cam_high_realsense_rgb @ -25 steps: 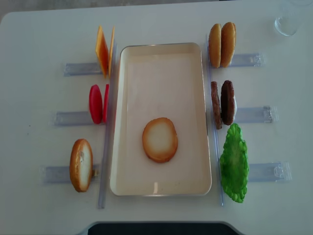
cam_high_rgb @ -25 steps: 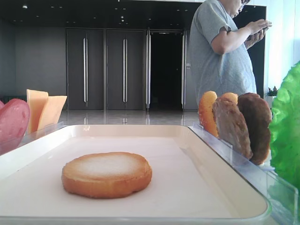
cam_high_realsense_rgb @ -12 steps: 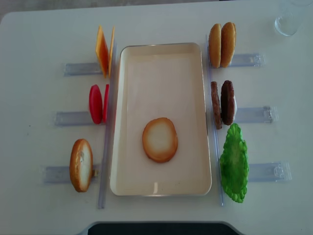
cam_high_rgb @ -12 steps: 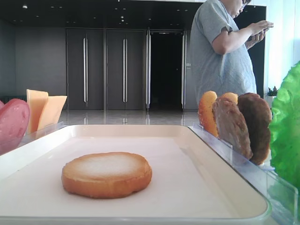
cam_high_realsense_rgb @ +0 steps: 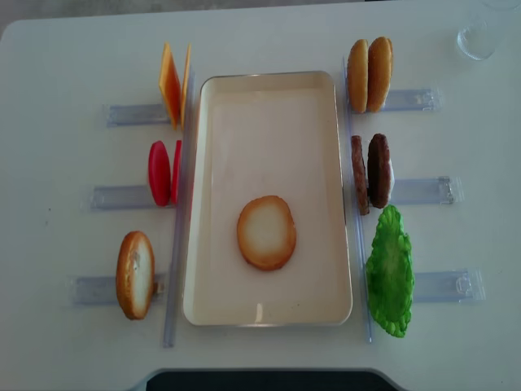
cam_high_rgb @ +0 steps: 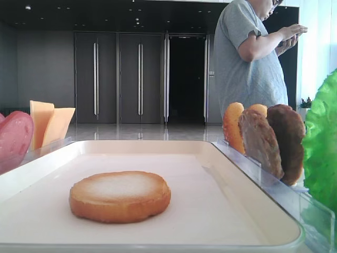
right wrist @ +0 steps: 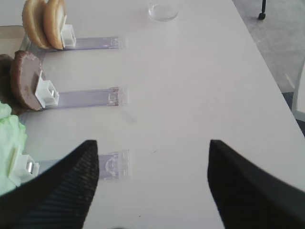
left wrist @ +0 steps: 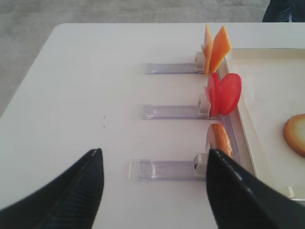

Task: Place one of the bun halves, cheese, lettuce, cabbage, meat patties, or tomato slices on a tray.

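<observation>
One bun half on the tray — both arms drawn back, nothing held.

A bun half [cam_high_realsense_rgb: 266, 232] lies flat, pale face up, on the tray [cam_high_realsense_rgb: 269, 94], toward its near end. Left of the tray, each in a clear rack, stand the cheese [cam_high_realsense_rgb: 172, 84], the tomato slices [cam_high_realsense_rgb: 163, 173] and a second bun half [cam_high_realsense_rgb: 134, 274]; right of it stand two more bun halves [cam_high_realsense_rgb: 369, 74], the meat patties [cam_high_realsense_rgb: 371, 172] and the lettuce [cam_high_realsense_rgb: 389, 272]. The left gripper [left wrist: 153, 191] hangs with its jaws spread wide and empty, and the upright bun half sits just ahead of it, slightly toward the tray, its broad faces pointing along the rack. The right gripper [right wrist: 152, 183] is likewise spread and empty, with the lettuce [right wrist: 10, 148] closest, off its tray-ward finger — so each arm is judged nearer its own side's racks.
</observation>
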Tool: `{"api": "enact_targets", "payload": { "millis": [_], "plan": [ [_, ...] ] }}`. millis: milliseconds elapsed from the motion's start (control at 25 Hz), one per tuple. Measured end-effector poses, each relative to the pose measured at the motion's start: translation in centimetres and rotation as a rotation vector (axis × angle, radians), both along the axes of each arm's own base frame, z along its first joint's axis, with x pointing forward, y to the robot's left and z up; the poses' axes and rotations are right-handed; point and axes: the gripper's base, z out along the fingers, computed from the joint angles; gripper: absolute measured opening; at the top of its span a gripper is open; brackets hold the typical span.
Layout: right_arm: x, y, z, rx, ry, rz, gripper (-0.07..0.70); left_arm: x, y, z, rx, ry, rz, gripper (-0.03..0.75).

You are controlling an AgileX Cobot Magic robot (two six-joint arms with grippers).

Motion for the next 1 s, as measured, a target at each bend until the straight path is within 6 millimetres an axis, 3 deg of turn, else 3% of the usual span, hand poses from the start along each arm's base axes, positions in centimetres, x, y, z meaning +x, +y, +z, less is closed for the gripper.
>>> {"api": "enact_targets", "payload": {
  "millis": [520, 1000],
  "plan": [
    [0.0, 0.0, 0.0, 0.0, 0.0, 0.0, 0.465, 3.6, 0.2, -5.0, -0.02, 0.109, -0.01, 0.515],
    [0.0, 0.0, 0.0, 0.0, 0.0, 0.0, 0.465, 3.8, 0.2, -5.0, -0.018, 0.092, -0.01, 0.515]
  ]
}}
